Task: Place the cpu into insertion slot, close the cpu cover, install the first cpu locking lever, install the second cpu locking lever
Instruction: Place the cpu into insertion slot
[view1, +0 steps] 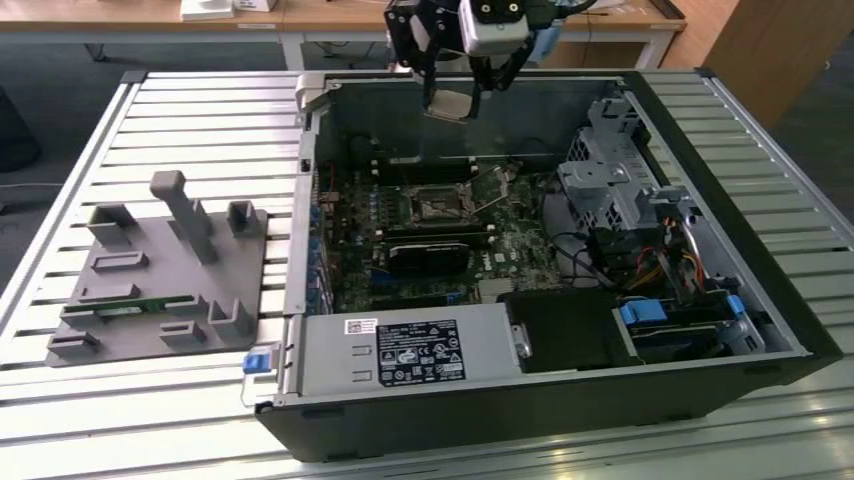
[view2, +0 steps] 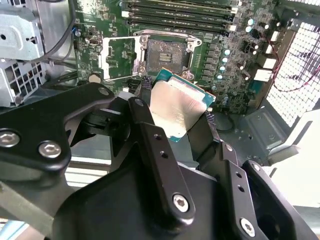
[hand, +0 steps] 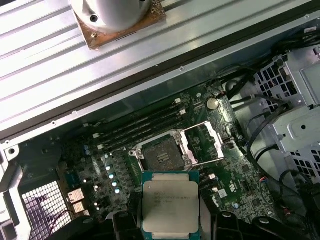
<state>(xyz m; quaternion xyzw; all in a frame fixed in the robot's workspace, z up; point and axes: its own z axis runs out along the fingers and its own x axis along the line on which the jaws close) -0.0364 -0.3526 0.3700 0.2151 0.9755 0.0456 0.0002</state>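
1. I am clenching my gripper on the cpu. The fingers are pinching two opposite edges, and the silvery top is facing back toward my wrist.
2. The cpu is hanging in the air well above the insertion slot and is touching nothing but my fingers. In the exterior view it is looking tilted rather than level with the slot.
3. The insertion slot is lying open and empty, with its dark recessed centre showing bare.
4. The cpu cover is standing swung back just beside the insertion slot, clear of the opening.
5. As I judge it, I am working on the first step, getting the cpu into the insertion slot. The cover is not yet closed. I cannot make out the locking levers for certain.
6. That placing is calling, I think, for centring the cpu over the insertion slot, squaring its edges to the thin metal rim and levelling it. A skewed or forced entry is risking damage to the contacts.
7. Farther off, long memory slots are running just beside the insertion slot, and the computer case is walling it in all around.
8. A grey fixture tray is lying well apart from the insertion slot, outside the case.
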